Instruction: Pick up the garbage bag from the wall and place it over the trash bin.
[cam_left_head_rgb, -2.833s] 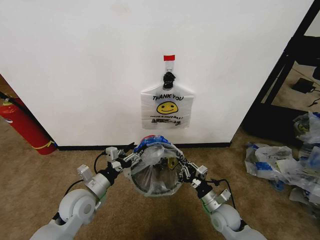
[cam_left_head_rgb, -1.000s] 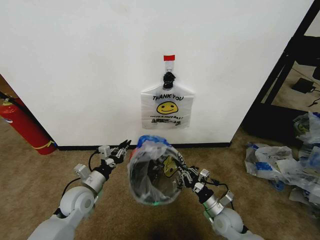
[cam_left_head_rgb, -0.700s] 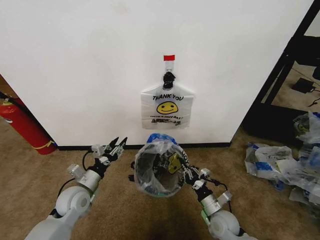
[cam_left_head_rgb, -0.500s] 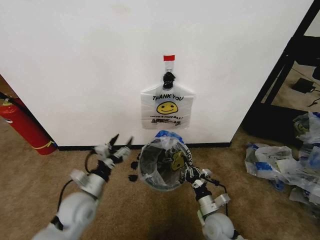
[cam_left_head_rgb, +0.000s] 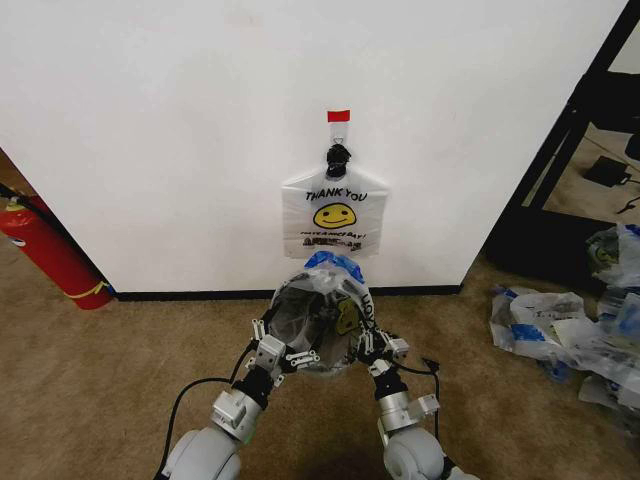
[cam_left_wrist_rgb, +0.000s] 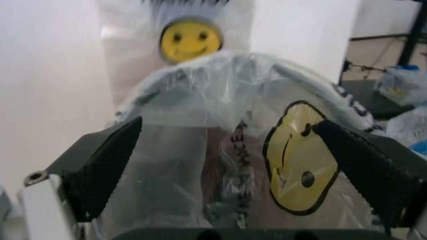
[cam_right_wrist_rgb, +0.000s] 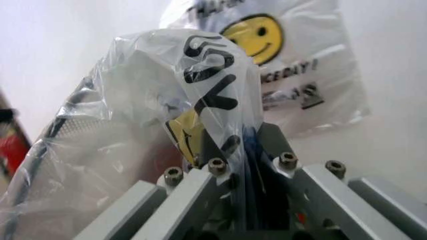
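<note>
One garbage bag (cam_left_head_rgb: 335, 215) with "THANK YOU" and a yellow smiley hangs from a black hook (cam_left_head_rgb: 338, 155) on the white wall (cam_left_head_rgb: 180, 130), under a red tape strip (cam_left_head_rgb: 339, 116). A second, similar bag (cam_left_head_rgb: 330, 290) with a blue patch on top is spread over a dark round shape, apparently the trash bin (cam_left_head_rgb: 305, 328), on the carpet below. My right gripper (cam_left_head_rgb: 368, 345) is shut on this bag's edge; the plastic (cam_right_wrist_rgb: 153, 90) is pinched in the right gripper (cam_right_wrist_rgb: 233, 150). My left gripper (cam_left_head_rgb: 283, 345) is open, and its black fingers (cam_left_wrist_rgb: 107, 160) straddle the bag (cam_left_wrist_rgb: 220, 100).
A red fire extinguisher (cam_left_head_rgb: 45, 250) leans at the wall on the left. A black shelf frame (cam_left_head_rgb: 560, 170) stands at the right, with a heap of similar bags (cam_left_head_rgb: 575, 325) on the carpet beside it. A black baseboard (cam_left_head_rgb: 180, 295) runs along the wall's foot.
My left arm has swung in from the left, and its open fingers now flank the lower bag. That bag has shifted right and toward the wall. The right gripper still grips its edge.
</note>
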